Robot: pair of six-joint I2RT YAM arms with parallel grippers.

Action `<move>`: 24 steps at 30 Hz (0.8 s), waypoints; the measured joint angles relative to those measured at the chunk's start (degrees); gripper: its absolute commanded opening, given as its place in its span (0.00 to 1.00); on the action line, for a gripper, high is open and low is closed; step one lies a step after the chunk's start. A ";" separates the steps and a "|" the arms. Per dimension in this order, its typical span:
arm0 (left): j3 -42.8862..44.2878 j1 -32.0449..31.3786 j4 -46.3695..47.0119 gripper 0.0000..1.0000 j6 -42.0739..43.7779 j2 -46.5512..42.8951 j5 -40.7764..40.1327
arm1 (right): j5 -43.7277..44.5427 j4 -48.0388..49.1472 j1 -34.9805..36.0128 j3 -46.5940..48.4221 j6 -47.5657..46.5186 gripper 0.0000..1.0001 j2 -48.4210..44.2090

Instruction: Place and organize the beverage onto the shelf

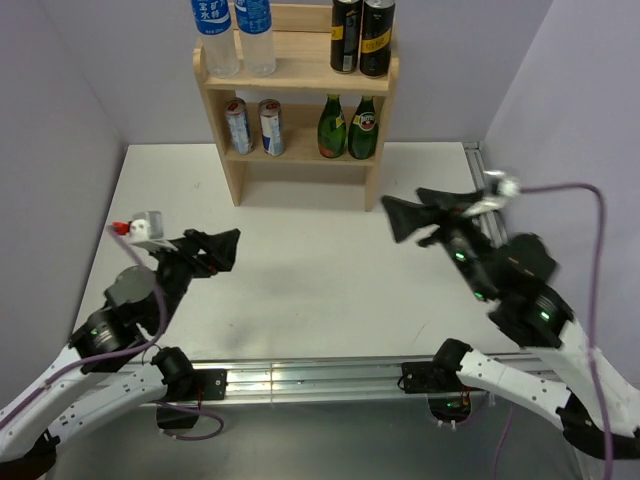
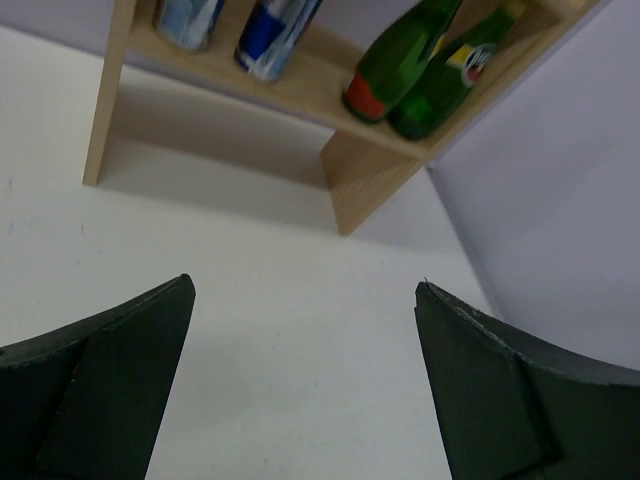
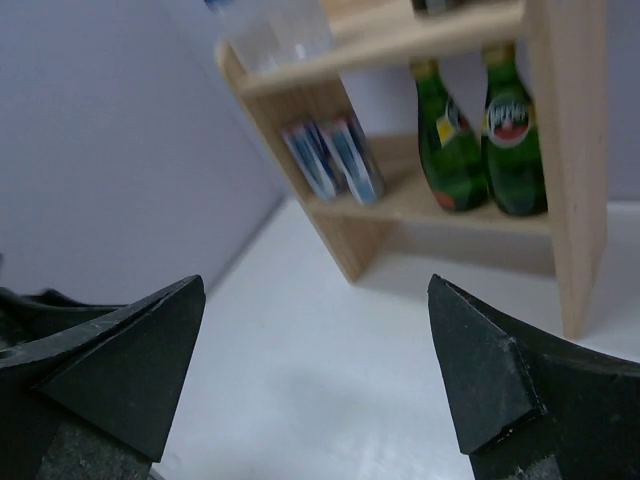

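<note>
- While both arms stand back from the shelf [image 1: 297,78], the left gripper [image 1: 228,248] hovers over the left part of the white table [image 1: 300,300]. It is well apart from the shelf and points toward it.
- Left gripper state: jaws spread wide, with nothing between them. The left wrist view shows only table surface between the two black fingers [image 2: 110,390].
- Shelf location: the far edge of the table, against the back wall, standing upright.
- Upper tier, left side: two water bottles [image 1: 217,40], upright and side by side, with blue labels.
- Upper tier, right side: two black-and-gold cans [image 1: 346,35], upright and close together.
- Lower tier, left side: two silver cans [image 1: 237,126], upright and side by side, with red-blue marks.
- Lower tier, right side: two green glass bottles [image 1: 363,128], upright and just beside each other.
- All eight drinks are on the shelf; none stands on the table.
- The right gripper [image 1: 398,218] hovers over the right part of the table. It is near the front of the shelf's right side panel but apart from it.
- Right gripper state: jaws spread wide and empty. The right wrist view shows the shelf and table in the gap between its fingers [image 3: 500,390].
</note>
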 measured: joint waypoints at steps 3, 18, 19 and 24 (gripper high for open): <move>6.08 0.00 -1.79 0.99 0.83 -0.98 -1.14 | 0.79 0.33 0.00 0.22 0.04 1.00 -9.68; 20.90 0.00 -8.57 0.99 6.34 -1.27 -3.87 | 0.87 -8.24 0.00 2.62 -0.02 1.00 -15.91; 21.20 0.00 -8.96 0.99 6.60 -1.27 -3.98 | 0.83 -8.44 0.00 2.64 -0.02 1.00 -15.91; 21.64 0.00 -10.29 0.99 7.13 -1.29 -4.17 | 0.72 -8.68 0.00 2.64 -0.02 1.00 -15.91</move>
